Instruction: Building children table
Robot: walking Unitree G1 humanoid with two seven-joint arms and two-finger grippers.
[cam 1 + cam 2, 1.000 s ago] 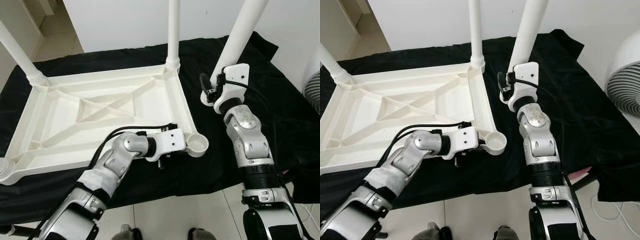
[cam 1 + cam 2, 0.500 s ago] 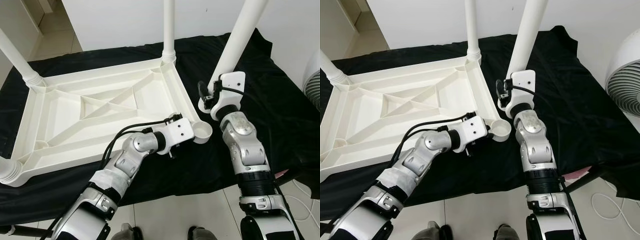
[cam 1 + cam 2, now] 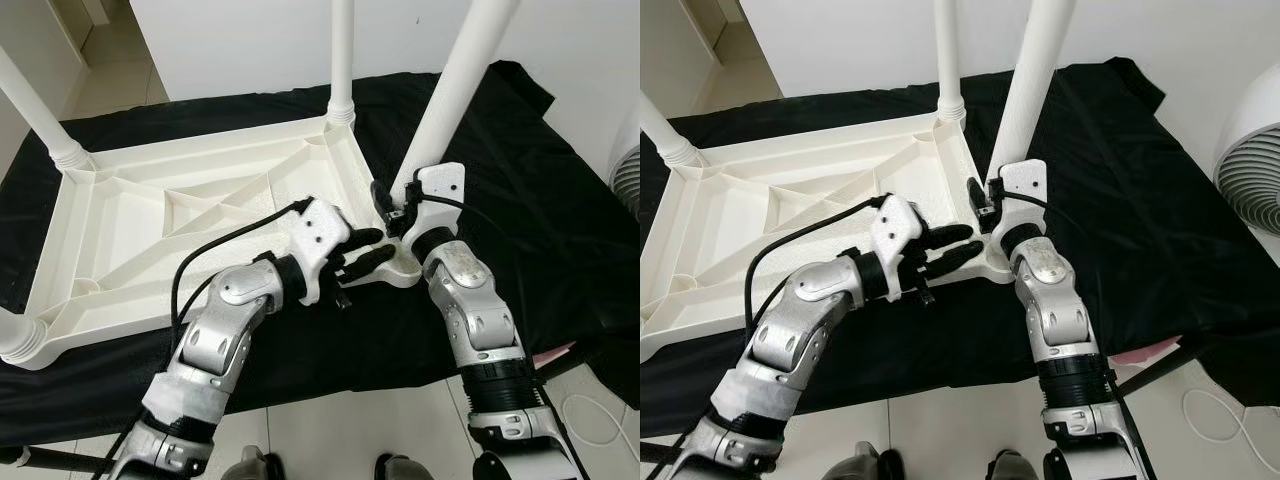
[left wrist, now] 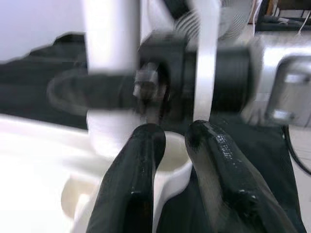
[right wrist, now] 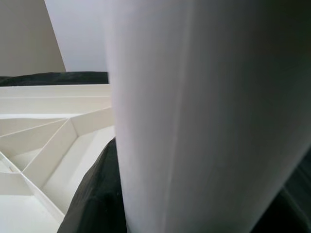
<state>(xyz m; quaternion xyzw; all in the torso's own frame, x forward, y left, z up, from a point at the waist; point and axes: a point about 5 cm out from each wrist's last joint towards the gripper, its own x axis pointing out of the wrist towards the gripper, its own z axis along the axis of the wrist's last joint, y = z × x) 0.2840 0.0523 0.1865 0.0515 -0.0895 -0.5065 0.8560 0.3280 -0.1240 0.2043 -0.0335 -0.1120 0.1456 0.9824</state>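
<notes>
I've swung the right end effector point(image 3: 392, 213), clamped on the loose table leg point(image 3: 452, 88), left from over the black cloth point(image 3: 560, 190), so the leg's foot now sits at the tabletop's point(image 3: 180, 230) near-right corner socket point(image 3: 405, 262). The left end effector point(image 3: 372, 252) has turned, fingers narrowly parted, held above and short of that socket. Seating looks close; three legs already stand.
</notes>
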